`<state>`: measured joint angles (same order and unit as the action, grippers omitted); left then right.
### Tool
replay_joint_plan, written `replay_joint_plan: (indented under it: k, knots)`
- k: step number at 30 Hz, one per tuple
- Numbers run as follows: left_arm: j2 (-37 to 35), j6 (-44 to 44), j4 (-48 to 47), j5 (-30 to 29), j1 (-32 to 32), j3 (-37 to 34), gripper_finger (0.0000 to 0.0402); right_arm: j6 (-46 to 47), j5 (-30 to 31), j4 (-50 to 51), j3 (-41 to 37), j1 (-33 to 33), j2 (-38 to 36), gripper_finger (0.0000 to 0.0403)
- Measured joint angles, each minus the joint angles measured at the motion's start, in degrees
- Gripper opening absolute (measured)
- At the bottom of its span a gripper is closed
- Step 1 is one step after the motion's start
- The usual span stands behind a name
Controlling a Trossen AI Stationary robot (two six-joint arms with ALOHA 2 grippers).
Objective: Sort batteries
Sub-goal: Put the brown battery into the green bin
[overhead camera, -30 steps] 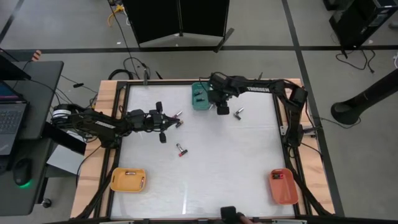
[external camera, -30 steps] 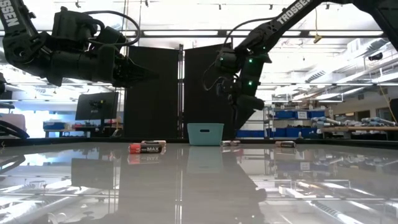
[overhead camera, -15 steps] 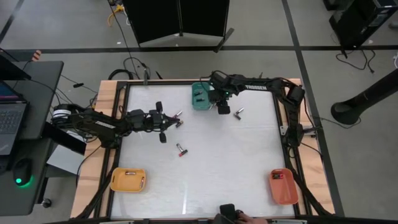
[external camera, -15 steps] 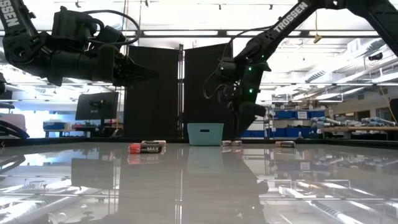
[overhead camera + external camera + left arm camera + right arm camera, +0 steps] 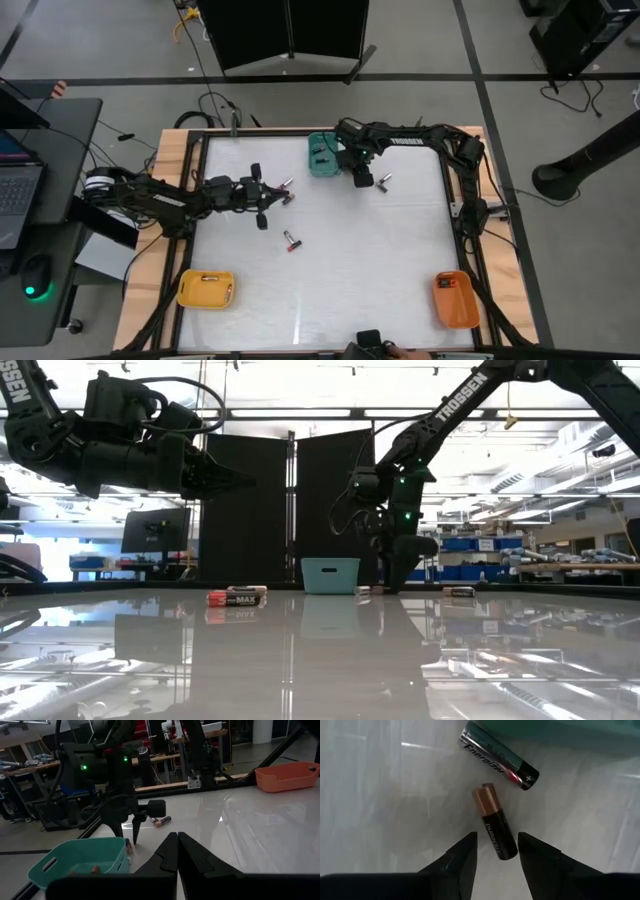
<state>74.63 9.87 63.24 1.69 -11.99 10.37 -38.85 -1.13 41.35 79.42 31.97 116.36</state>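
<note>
In the right wrist view a copper-topped black battery (image 5: 494, 827) and a silver battery (image 5: 499, 756) lie flat on the white table beside the teal tray (image 5: 322, 158). My right gripper (image 5: 496, 845) points down over them, open, with its two fingertips standing on either side of the black battery's dark end; I see no touch. More batteries lie on the table (image 5: 383, 181) (image 5: 292, 240). My left gripper (image 5: 177, 850) is shut, level above the table's left half (image 5: 278, 194), holding nothing.
A yellow tray (image 5: 206, 289) stands at the near left corner and an orange tray (image 5: 455, 299) at the near right. A battery lies near the table's middle; between the trays is bare white surface. A raised frame runs round the table's edge.
My right gripper has come down toward the table beside the teal tray, ending with its fingertips close to the surface. The batteries have stayed where they lay.
</note>
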Motion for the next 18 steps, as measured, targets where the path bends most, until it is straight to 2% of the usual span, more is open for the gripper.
replay_joint_plan:
  k: [5,11,18]
  knots:
    - [0.0,0.0,0.0,0.0,0.0,0.0,0.0012,3.0,0.0,0.9,0.0,-0.1,0.4,0.0129]
    - [0.0,-0.1,0.1,0.0,0.0,0.0,0.0012,7.4,0.0,1.6,-0.2,-0.8,0.5,0.0060]
    - [0.0,-2.6,1.1,0.0,0.0,0.0,0.0012,12.0,0.1,4.6,-0.6,-3.7,-0.9,0.0056]
